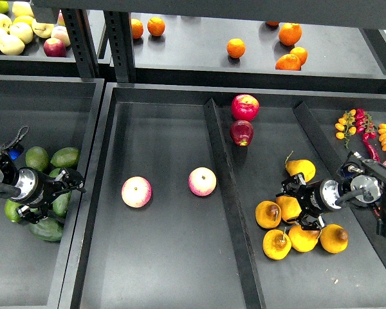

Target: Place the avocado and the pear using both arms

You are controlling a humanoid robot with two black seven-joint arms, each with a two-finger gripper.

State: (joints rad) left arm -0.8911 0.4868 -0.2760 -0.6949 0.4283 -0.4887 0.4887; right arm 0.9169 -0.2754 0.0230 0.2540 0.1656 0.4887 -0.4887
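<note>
Seen from the head camera: dark trays under a shelf of fruit.

Far left tray: a heap of green avocados. Left gripper (69, 188) low over the heap, fingers spread apart around the right-hand fruit, nothing visibly lifted. Darkest avocado (46, 229) at the near edge of the heap, just below the gripper, resting in the tray.

Right tray: a cluster of golden pears. Right gripper (298, 203) down in the middle of the cluster, fingers apart; whether closed on anything cannot be told for certain, though no fruit looks raised. Nearest pear (287, 207) touching or just beside the fingers, between the other pears.

Middle tray (167, 270): only two pink-yellow apples (136, 192), side by side but apart, with bare floor near and far of them. Two red apples (244, 107) at the far end of the right tray. Oranges (235, 47) on the far shelf.

Judged progress: late, almost done. Both arms at their target piles, withdrawing stage. Both fruits picked, both placed. Left to do: draw both grippers back up and away.
</note>
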